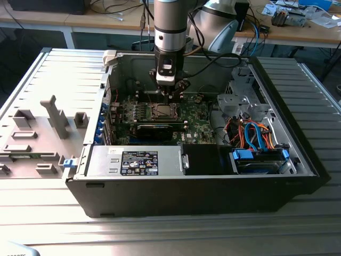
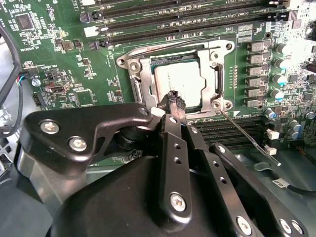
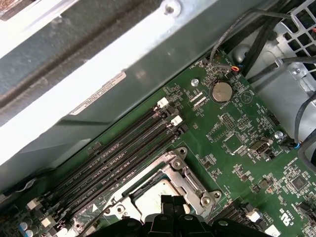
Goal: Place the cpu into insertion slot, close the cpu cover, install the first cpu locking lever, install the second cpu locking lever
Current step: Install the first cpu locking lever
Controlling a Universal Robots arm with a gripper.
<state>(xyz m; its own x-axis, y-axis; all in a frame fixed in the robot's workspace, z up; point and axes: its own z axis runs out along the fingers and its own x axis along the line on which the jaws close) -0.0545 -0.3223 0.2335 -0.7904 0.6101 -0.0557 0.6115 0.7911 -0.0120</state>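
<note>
1. One cpu [image 2: 180, 81] lies flat in the insertion slot [image 1: 161, 111], with the cpu cover [image 2: 136, 74] closed down around it.
2. One thin locking lever [image 2: 247, 136] angles away from the cover's corner, across the green board [image 2: 59, 59].
3. Over the cover's edge sits the gripper [image 2: 175, 101], fingertips together and holding nothing.

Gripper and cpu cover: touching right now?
Cannot tell. In the second wrist view the gripper overlaps the cpu cover edge, hiding any contact or gap.

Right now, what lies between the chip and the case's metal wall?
In the first wrist view, the row of long memory slots runs between the chip and the wall.
</note>
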